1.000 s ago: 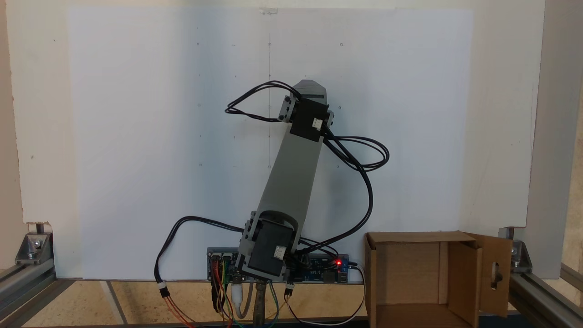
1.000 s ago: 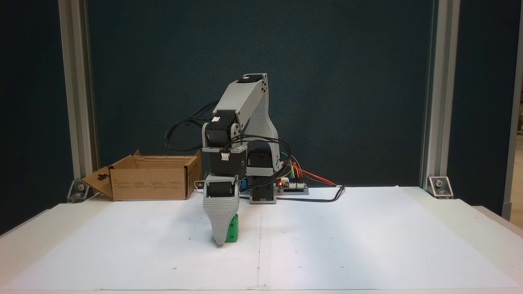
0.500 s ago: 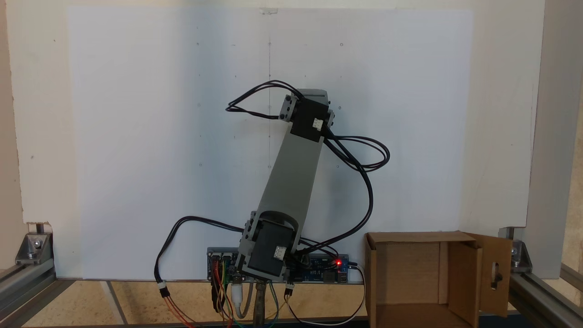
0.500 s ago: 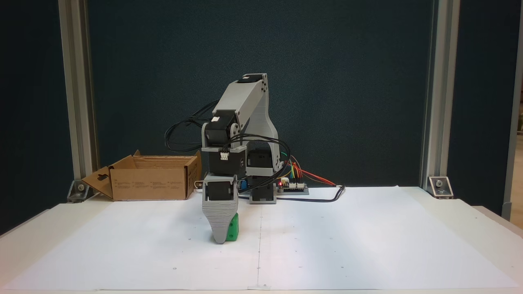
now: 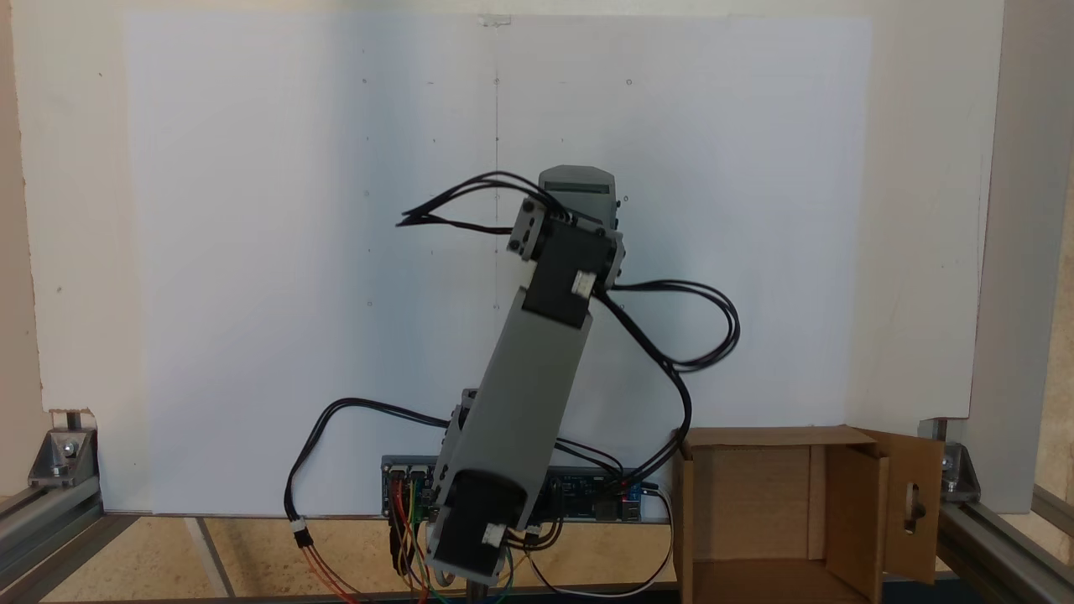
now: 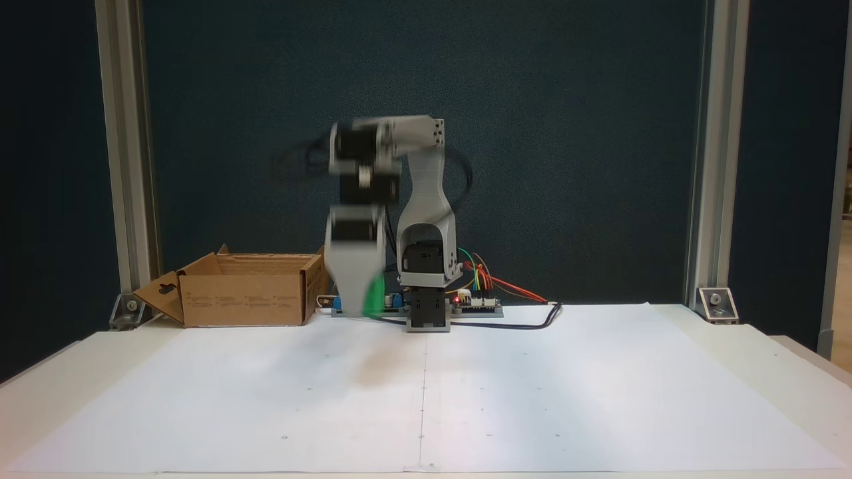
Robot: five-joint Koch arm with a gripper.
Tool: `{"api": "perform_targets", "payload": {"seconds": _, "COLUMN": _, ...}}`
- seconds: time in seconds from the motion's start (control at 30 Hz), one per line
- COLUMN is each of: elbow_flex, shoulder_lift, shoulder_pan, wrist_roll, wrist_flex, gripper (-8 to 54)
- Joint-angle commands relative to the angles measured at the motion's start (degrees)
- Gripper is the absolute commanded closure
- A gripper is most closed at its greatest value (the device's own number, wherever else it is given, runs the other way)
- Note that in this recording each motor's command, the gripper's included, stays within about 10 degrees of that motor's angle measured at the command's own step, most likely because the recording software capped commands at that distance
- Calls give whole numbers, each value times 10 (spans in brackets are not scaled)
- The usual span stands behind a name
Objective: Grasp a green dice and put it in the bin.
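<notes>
Green showed as a blurred patch at the lower tip of the grey 3D-printed gripper (image 6: 363, 307): the small bright green plastic dice (image 6: 375, 295) hung well above the white paper sheet (image 6: 532, 386) with the grey jaw pressed against its left side, so the pincer appeared clamped on it, though motion blur smeared the tips and the second jaw lay hidden behind the first. A faint shadow sat on the sheet below. The grey and black arm (image 6: 418, 199) stood upright on its base, its forearm reaching out level to the left in that fixed view and the gripper pointing straight down from it.

From the fixed view above, the arm's long grey link (image 5: 537, 369) ran diagonally up from the base, black cables (image 5: 688, 335) looping to either side, and the top of the gripper housing (image 5: 576, 182) showed past the wrist motor; the dice was covered there.

The brown corrugated cardboard bin (image 6: 246, 293) sat open at the table's rear, left of the arm's base in the front view, its side flap with the slot cutout folded outward. In the view from above the bin (image 5: 755, 503) lay at the lower right, beside the blue control board (image 5: 587, 495).
</notes>
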Motion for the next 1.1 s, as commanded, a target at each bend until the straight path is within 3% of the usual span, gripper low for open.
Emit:
{"api": "perform_targets", "payload": {"seconds": 0.0, "elbow_flex": -47, "shoulder_lift": 42, "shoulder_pan": 1, "wrist_roll": 33, "wrist_flex": 94, "gripper": 338}}
{"api": "perform_targets", "payload": {"seconds": 0.27, "elbow_flex": -47, "shoulder_lift": 71, "shoulder_pan": 119, "wrist_roll": 37, "wrist_flex": 183, "gripper": 338}}
{"api": "perform_targets", "payload": {"seconds": 0.53, "elbow_flex": -157, "shoulder_lift": 94, "shoulder_pan": 416, "wrist_roll": 34, "wrist_flex": 147, "gripper": 338}}
{"api": "perform_targets", "payload": {"seconds": 0.83, "elbow_flex": -185, "shoulder_lift": 30, "shoulder_pan": 697, "wrist_roll": 4, "wrist_flex": -37, "gripper": 338}}
{"api": "perform_targets", "payload": {"seconds": 1.07, "elbow_flex": -185, "shoulder_lift": -56, "shoulder_pan": 813, "wrist_roll": -45, "wrist_flex": -137, "gripper": 338}}
